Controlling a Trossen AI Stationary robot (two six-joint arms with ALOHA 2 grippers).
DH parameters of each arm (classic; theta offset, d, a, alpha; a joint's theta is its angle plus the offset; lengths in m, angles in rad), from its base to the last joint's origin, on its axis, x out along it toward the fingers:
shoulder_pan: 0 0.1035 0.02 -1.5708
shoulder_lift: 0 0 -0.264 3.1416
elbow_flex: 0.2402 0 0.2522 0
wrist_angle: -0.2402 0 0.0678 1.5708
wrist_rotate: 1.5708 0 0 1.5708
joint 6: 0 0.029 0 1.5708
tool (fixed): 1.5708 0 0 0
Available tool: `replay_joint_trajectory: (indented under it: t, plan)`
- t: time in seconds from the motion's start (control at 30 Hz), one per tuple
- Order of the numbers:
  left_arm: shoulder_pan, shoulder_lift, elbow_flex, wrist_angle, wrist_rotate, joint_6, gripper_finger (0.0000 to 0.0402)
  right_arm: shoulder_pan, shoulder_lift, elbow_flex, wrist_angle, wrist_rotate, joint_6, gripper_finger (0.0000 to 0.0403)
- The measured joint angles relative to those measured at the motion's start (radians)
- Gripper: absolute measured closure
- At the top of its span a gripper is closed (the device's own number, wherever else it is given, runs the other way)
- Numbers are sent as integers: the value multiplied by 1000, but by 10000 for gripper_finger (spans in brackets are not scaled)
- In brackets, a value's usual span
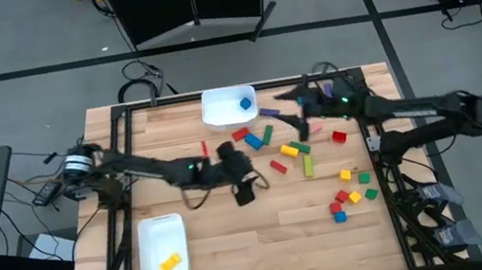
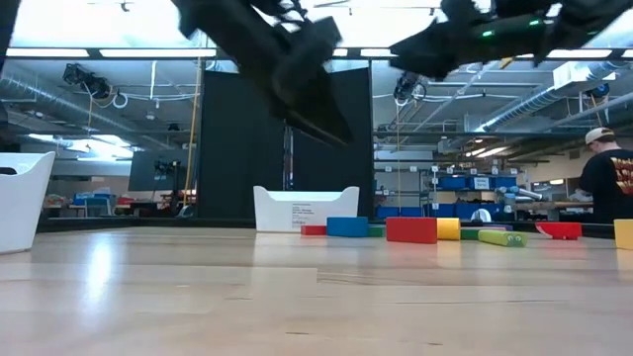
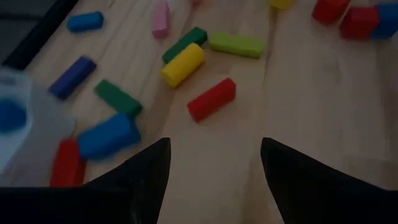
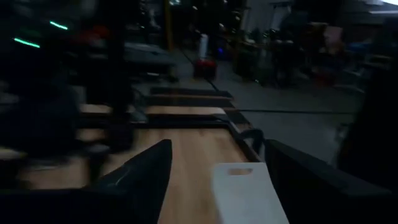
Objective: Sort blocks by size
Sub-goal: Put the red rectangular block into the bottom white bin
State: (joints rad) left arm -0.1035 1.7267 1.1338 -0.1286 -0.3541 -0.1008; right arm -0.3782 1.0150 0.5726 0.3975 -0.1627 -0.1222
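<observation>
Several coloured blocks lie loose on the wooden table, right of its middle: a red bar (image 3: 211, 98), a yellow bar (image 3: 183, 64), a blue bar (image 3: 109, 135), green bars and small cubes (image 1: 348, 197). One blue block (image 1: 245, 104) lies in the far white tray (image 1: 218, 111). One yellow block (image 1: 170, 262) lies in the near-left white tray (image 1: 147, 240). My left gripper (image 1: 248, 191) (image 3: 214, 146) hangs open and empty above bare wood near the table's middle, the red bar just ahead of it. My right gripper (image 1: 294, 116) (image 4: 217, 146) is open and empty, raised beside the far tray (image 4: 242, 193).
The low view shows my left gripper (image 2: 307, 89) well above the tabletop and the row of blocks (image 2: 410, 229) beyond it. Black frame rails (image 1: 122, 172) run along the table's sides. A person (image 2: 608, 178) stands in the room behind, off the table.
</observation>
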Motion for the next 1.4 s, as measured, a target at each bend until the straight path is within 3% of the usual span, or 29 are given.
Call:
replay_joint_trajectory:
  t: [0.23, 0.5, 0.97, 1.13, 1.3, 1.4]
  plan:
    - [59, 215, 210, -70, 110, 280, 139, 62, -166, -117, -9, 12, 105, 146]
    - [84, 401, 437, -196, 150, 398, 122, 135, -161, -143, -40, 13, 156, 146]
    - [158, 497, 493, -196, 278, 404, 126, 248, -118, -143, 1, 70, 172, 147]
    - [161, 499, 490, -217, 278, 365, 197, 275, -118, -143, 29, 93, 172, 147]
    - [164, 499, 484, -228, 265, 353, 336, 292, -118, -143, 58, 128, 173, 147]
    - [164, 499, 485, -239, 252, 302, 339, 303, -118, -143, 77, 147, 186, 147]
